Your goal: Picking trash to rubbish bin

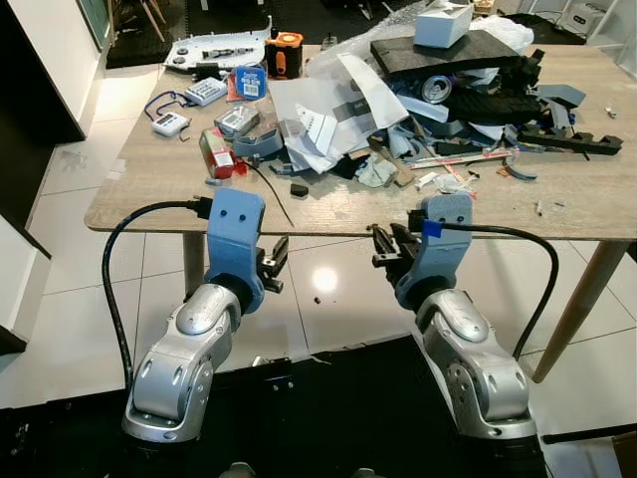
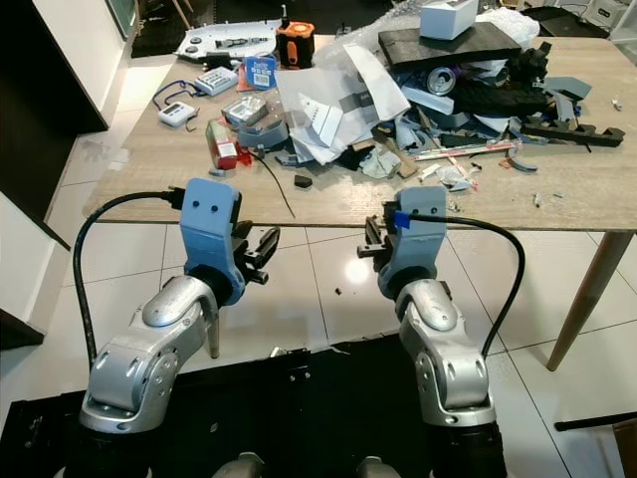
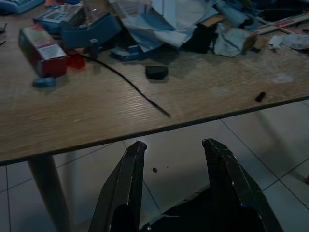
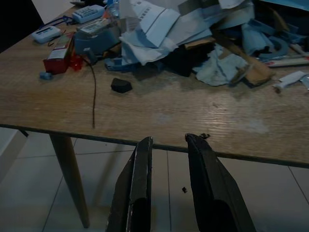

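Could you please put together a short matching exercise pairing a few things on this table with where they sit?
Things:
1. red carton
2. orange and black tool
3. white box
4. small black block

Places:
A. on top of the dark slab at the far right of the pile
B. on bare wood near the table's front edge, next to the thin black wire
C. at the far edge, beside the white tray
D. near the table's left side, by a small blue cap

Pairs: 1-D, 2-C, 3-A, 4-B
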Tool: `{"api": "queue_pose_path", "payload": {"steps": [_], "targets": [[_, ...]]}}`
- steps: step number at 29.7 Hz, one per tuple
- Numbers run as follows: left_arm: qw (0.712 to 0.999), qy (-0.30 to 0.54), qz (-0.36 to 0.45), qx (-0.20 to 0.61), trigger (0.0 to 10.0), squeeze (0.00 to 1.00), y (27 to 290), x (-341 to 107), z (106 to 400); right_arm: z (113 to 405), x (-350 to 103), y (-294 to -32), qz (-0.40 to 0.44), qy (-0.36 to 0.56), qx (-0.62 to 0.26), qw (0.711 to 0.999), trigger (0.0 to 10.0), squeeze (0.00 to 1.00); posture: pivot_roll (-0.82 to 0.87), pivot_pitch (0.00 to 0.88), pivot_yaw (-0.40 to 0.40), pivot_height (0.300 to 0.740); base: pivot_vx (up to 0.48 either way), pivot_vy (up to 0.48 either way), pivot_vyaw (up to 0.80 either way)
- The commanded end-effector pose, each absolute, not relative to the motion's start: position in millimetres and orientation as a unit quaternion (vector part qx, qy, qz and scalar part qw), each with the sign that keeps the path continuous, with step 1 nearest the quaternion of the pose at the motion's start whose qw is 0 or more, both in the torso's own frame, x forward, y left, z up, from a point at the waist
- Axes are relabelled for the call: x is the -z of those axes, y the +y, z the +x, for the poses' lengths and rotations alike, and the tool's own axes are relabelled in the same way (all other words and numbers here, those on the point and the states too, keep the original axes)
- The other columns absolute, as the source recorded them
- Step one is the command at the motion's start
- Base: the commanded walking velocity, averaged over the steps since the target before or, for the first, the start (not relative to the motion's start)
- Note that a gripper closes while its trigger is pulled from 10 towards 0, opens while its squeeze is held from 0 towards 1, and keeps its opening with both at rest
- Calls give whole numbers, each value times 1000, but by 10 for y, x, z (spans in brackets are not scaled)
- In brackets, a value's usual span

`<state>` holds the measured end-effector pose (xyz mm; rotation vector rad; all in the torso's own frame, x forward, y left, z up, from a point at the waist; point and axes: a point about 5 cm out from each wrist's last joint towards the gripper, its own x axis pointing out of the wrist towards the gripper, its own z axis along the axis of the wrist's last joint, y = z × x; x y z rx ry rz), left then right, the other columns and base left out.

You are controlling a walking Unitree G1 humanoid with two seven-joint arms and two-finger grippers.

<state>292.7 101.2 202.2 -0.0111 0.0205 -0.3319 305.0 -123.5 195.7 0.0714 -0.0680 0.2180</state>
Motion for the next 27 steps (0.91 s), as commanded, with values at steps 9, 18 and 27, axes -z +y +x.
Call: {"api": "queue_pose_path", "payload": {"steps": [9,18,27], "targets": [[983,6,-42,180,10000,0,977,-2054,2931,3072,-1998,-1277,36,-40,-98,994,10000,0,33,182,49,740,152,0,0],[983,1,-47,178,10000,0,979,-2074,2941,3106,-2066,-1315,37,-53,-94,993,10000,0,33,181,52,740,310,0,0],[983,0,-48,178,10000,0,980,-2079,2943,3108,-2066,-1315,38,-54,-95,993,10000,0,34,181,49,740,370,0,0]]}}
